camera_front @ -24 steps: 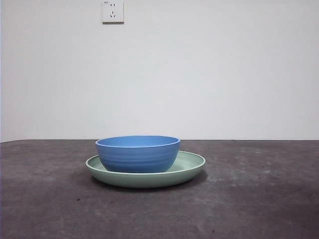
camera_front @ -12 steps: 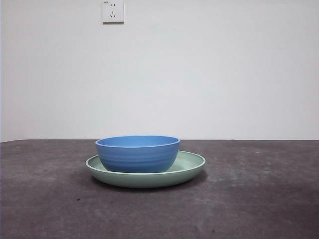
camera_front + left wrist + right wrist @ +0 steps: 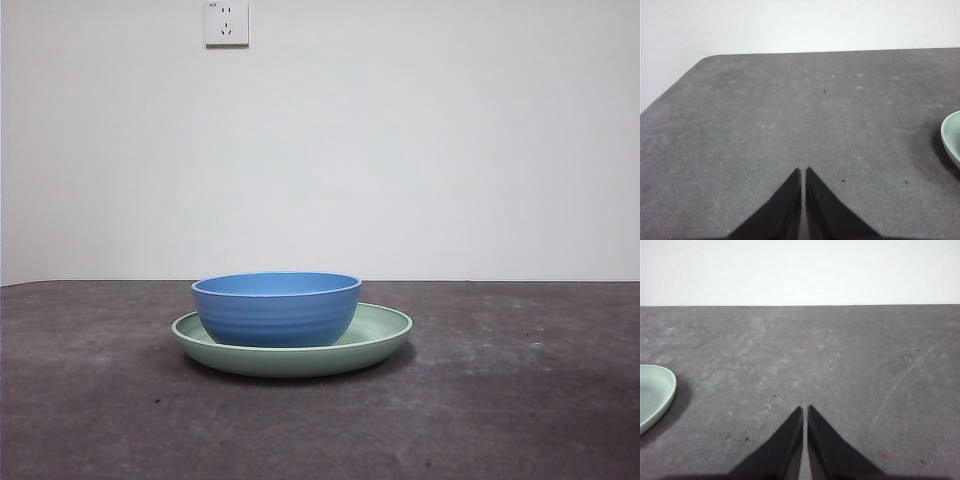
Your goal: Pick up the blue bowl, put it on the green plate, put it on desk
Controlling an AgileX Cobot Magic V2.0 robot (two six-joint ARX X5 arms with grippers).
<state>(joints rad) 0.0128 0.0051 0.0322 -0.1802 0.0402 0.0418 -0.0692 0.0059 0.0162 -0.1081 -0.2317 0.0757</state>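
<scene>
The blue bowl (image 3: 277, 308) stands upright inside the green plate (image 3: 385, 332), which rests on the desk (image 3: 520, 400) near the middle of the front view. No arm shows in the front view. My left gripper (image 3: 803, 171) is shut over bare desk, with only an edge of the green plate (image 3: 951, 136) showing to one side. My right gripper (image 3: 805, 409) is also shut and holds nothing, with a part of the green plate (image 3: 655, 392) off to its side. Neither wrist view shows the bowl.
A white wall with a power socket (image 3: 226, 22) stands behind the desk. The desk's rounded far corner (image 3: 707, 57) shows in the left wrist view. A thin pale scratch (image 3: 905, 375) runs across the desk surface in the right wrist view.
</scene>
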